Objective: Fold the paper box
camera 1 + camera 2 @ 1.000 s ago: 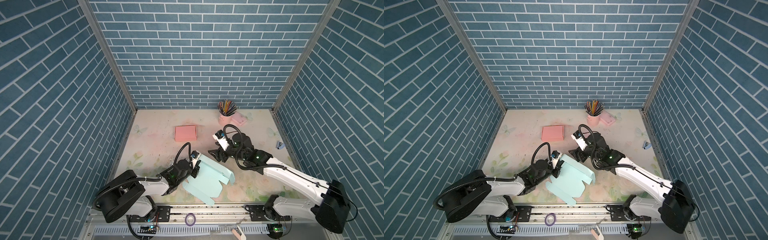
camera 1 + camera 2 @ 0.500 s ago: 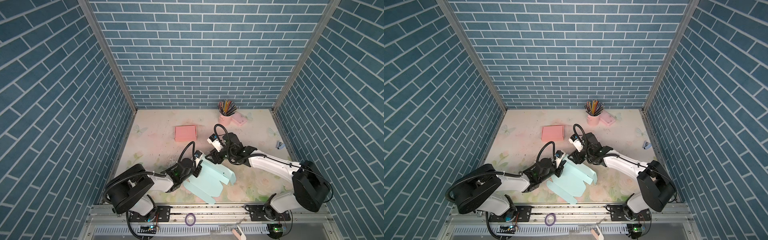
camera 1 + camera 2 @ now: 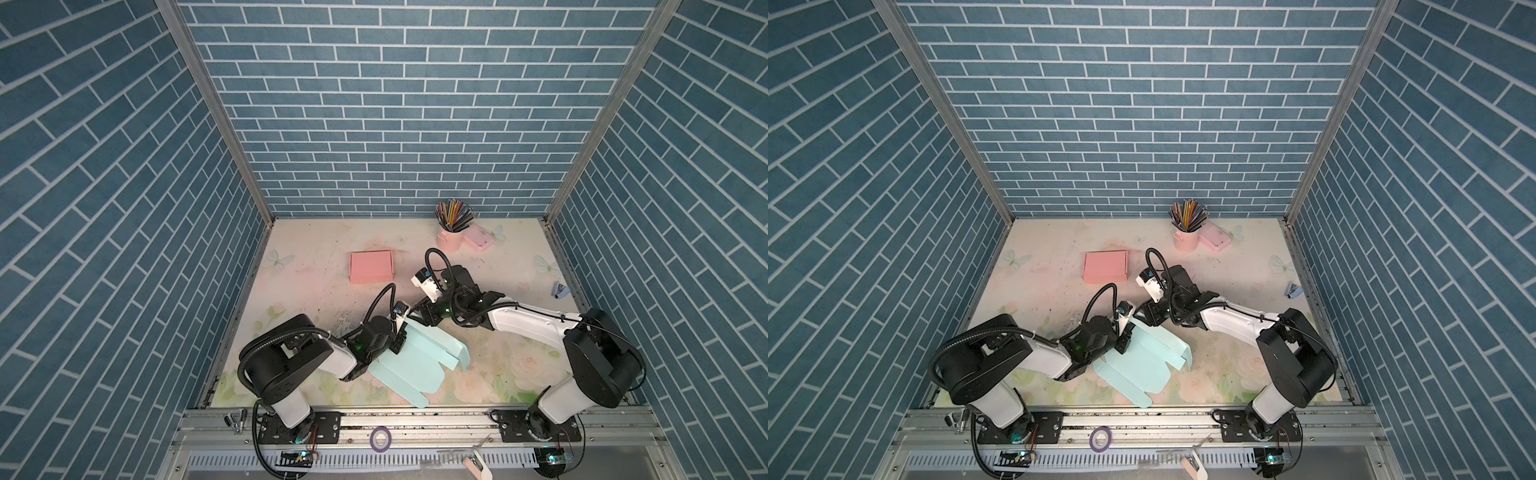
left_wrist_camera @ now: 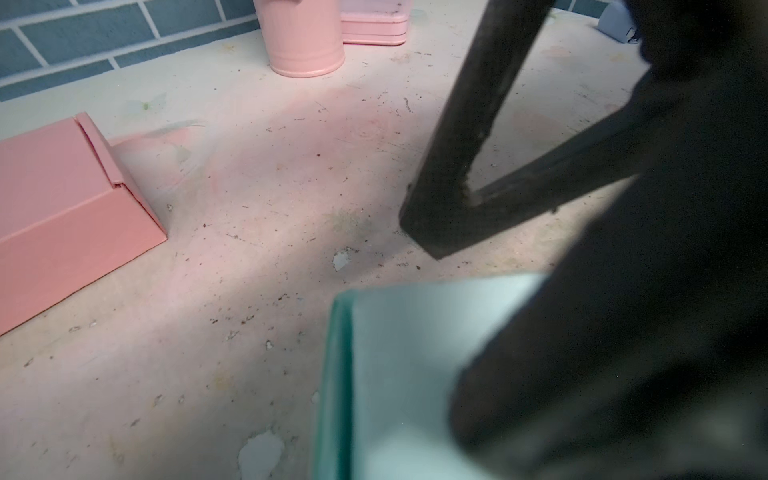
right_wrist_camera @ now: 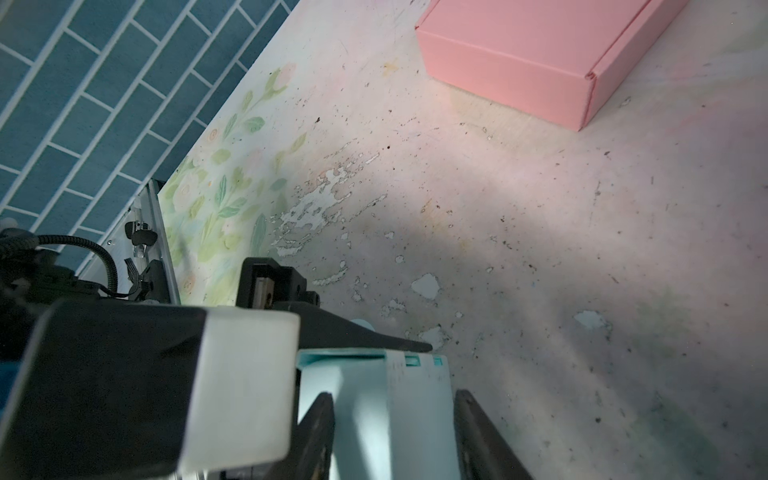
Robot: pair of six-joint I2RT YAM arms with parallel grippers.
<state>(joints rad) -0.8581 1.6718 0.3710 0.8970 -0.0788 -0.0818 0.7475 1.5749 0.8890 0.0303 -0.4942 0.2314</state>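
The light blue paper box (image 3: 415, 361) lies near the front middle of the flowery counter (image 3: 316, 291). It is only half made. Most of it is flat, and one side flap (image 3: 461, 361) stands up on the right.

The left pincer (image 3: 402, 332) is closed on the back left edge of the box and holds it there. In the left wrist view the picture is blurry, but blue paper runs right up under a dark finger (image 4: 623, 353).

The big change is on the other side. A second ago the right pincer (image 3: 420, 319) was a little way off from the box, with its jaws wide. Now it has come in close to the back edge, right next to the left pincer. Its jaws have come closer together but are not closed. In the right wrist view the two fingers (image 5: 324, 415) stand apart with a blue panel of the box between them. I think they are not squeezing it yet.

The box itself has hardly moved. So I think one arm holds the box steady and the other is getting ready to take the back panel and bend it up.

Farther back, a finished pink cardboard box (image 3: 371, 267) and a pink cup of colored pencils (image 3: 451, 235) sit well away from the work.
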